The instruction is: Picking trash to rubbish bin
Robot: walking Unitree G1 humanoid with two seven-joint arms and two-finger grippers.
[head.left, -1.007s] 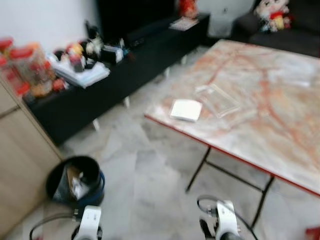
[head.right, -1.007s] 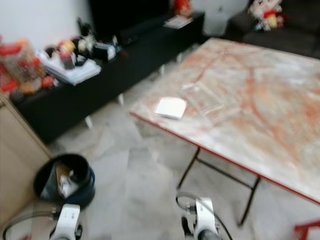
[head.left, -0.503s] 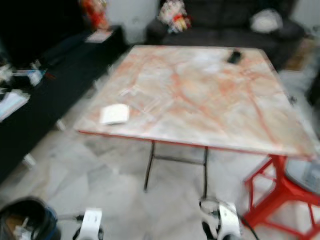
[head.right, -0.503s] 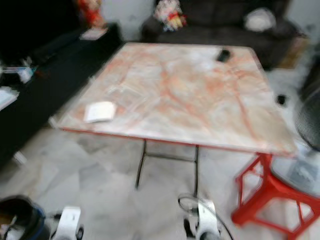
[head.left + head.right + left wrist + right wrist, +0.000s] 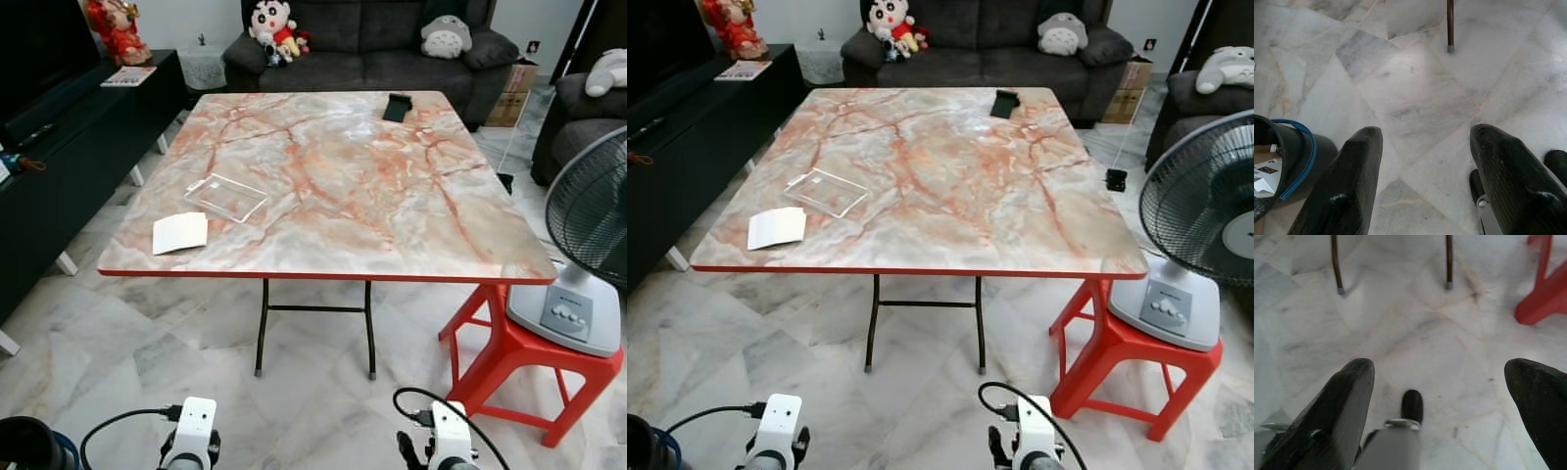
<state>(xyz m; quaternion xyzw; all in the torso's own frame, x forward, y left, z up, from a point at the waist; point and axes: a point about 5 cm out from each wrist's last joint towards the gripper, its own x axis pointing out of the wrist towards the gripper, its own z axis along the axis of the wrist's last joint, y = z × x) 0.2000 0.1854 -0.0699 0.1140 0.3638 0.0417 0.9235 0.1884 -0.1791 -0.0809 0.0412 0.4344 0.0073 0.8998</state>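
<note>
Two bits of trash, a white paper [image 5: 180, 232] and a clear plastic sheet [image 5: 225, 196], lie near my tabletop's [image 5: 411, 225] left front corner, both light, thin, best pinched at an edge, while left gripper [image 5: 1422, 183] and right gripper [image 5: 1449, 411] hang wide open, empty.
</note>
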